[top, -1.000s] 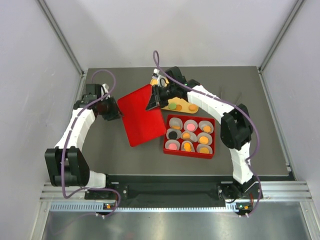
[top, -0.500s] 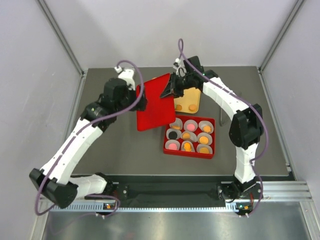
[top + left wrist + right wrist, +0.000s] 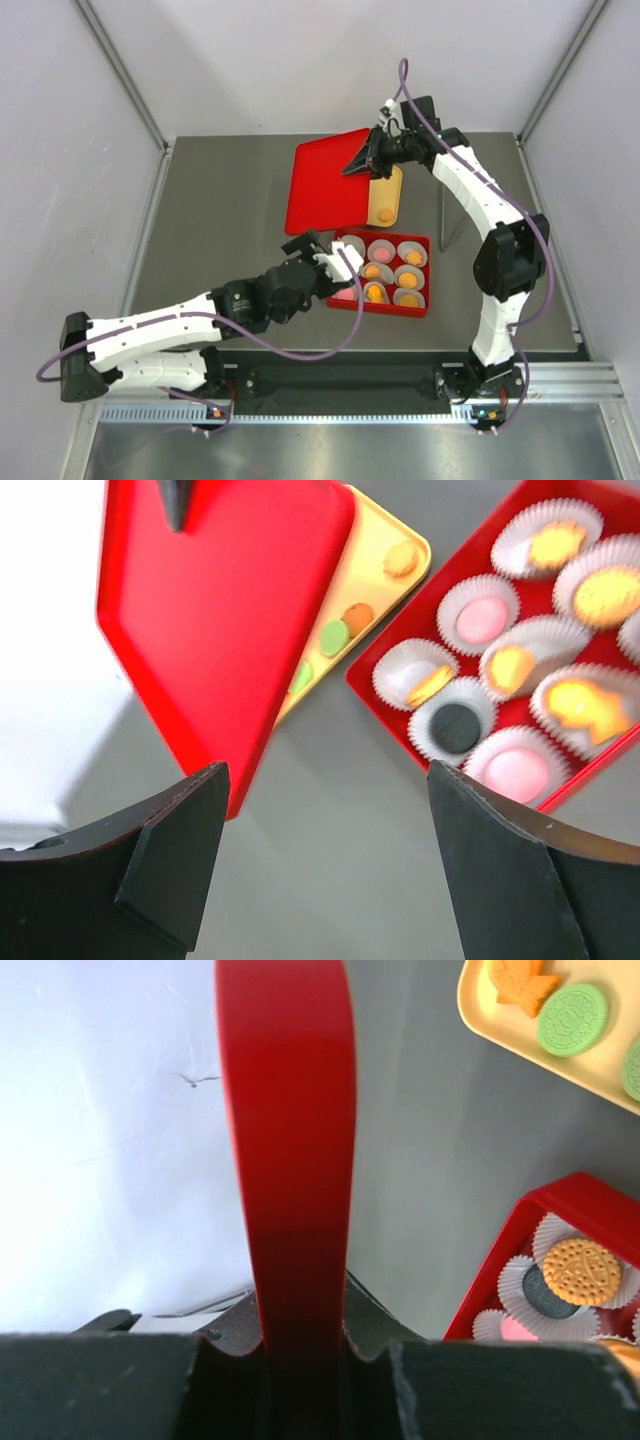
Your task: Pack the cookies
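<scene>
Top external: right gripper [image 3: 366, 160] tight on red lid [image 3: 328, 188]; left gripper [image 3: 324, 252] wide, empty, beside boxed cookies [image 3: 376, 270].

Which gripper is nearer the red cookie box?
Left. Left gripper, open, at the left edge of the red box; right gripper beyond it, by the yellow tray, shut on the red lid.

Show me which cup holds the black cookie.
The black cookie sits in the cup midway along the red box's left edge; others hold orange or pink.
</scene>
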You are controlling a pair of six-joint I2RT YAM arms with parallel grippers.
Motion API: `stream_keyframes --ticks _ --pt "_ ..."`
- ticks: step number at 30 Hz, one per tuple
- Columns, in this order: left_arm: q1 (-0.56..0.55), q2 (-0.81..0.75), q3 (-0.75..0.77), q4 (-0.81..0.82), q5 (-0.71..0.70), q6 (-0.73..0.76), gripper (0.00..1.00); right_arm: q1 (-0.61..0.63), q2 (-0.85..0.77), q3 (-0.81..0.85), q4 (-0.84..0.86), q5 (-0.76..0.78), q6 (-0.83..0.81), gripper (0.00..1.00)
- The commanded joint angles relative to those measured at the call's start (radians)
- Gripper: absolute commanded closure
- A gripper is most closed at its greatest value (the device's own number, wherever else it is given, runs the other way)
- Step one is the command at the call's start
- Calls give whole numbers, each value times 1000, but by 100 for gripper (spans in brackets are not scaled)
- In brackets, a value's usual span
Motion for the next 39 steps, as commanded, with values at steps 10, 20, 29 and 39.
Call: stream_keyframes --ticks 10,20,29,39 --pt "-10 -31 -255 689 5 607 15 -12 -153 -29 14 -3 40 100" --pt "52 61 -287 870 65 741 16 11 -191 -80 20 7 42 100" --pt "98 121 -268 897 138 786 20 23 -214 -106 21 7 42 100" --pt "130 227 -223 1022 131 849 35 29 -238 -141 24 4 37 100"
